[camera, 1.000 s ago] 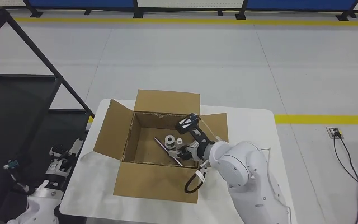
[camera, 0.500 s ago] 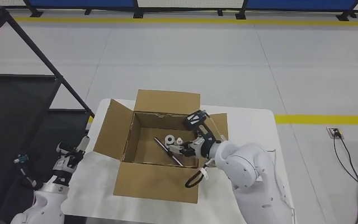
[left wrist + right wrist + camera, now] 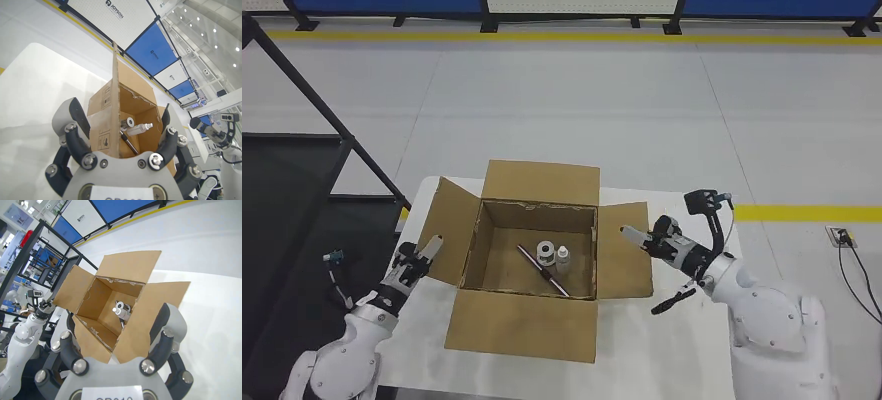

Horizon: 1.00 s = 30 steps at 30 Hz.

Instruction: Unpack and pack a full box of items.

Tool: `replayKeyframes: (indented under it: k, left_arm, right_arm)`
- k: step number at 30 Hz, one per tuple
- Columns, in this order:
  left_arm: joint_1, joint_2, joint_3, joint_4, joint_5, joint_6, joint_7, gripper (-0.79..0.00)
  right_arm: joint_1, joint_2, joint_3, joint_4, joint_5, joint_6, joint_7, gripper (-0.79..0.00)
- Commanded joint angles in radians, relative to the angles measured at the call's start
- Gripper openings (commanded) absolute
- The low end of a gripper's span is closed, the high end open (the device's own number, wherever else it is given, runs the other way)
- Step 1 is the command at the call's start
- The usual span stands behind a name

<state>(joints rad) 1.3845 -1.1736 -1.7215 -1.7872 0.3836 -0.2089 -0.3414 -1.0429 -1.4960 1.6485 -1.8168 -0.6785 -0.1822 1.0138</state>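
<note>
An open cardboard box (image 3: 527, 325) stands on the white table (image 3: 692, 340). On its floor lie a white roll (image 3: 545, 249), a small white spray bottle (image 3: 563, 257) and a dark rod (image 3: 543, 270). My left gripper (image 3: 423, 250) is open at the outer edge of the left flap (image 3: 442, 232). In the left wrist view that flap's edge (image 3: 115, 106) runs between the fingers of the gripper (image 3: 121, 118), and the roll (image 3: 129, 122) and bottle (image 3: 140, 127) lie beyond. My right gripper (image 3: 634, 236) is open beside the right flap (image 3: 624, 262), facing the box (image 3: 105, 306).
A black metal frame (image 3: 317, 110) stands off the table's left side. Bare table top lies in front of and to the right of the box. The four flaps (image 3: 542, 182) are spread outward.
My right arm has pulled out of the box and swung to the right, beyond the right flap. My left arm has come up from the lower left to the left flap's edge.
</note>
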Motion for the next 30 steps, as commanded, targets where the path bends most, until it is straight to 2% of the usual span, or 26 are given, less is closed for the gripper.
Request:
replayKeyframes:
  k: [1,9,13,24,30]
  left_arm:
    - [0.012,0.0,0.01,-0.021,0.006,-0.01,0.004,0.0]
    - [0.046,0.002,0.034,-0.098,0.031,-0.026,-0.017,0.0]
    - [0.042,0.002,0.059,-0.112,0.049,-0.021,-0.028,0.0]
    - [-0.01,0.002,0.128,-0.07,0.067,-0.006,-0.06,0.0]
    - [-0.068,0.0,0.172,-0.02,0.05,0.017,-0.09,0.0]
  right_arm:
    - [0.032,0.01,0.036,0.069,0.043,0.0,0.056,0.0]
    - [0.166,0.041,0.061,0.337,0.086,-0.025,0.12,0.0]
    - [0.212,0.054,0.054,0.42,0.209,-0.112,0.208,0.0]
    - [0.255,0.073,-0.027,0.463,0.416,-0.189,0.277,0.0]
    - [0.283,0.069,-0.123,0.488,0.464,-0.182,0.21,0.0]
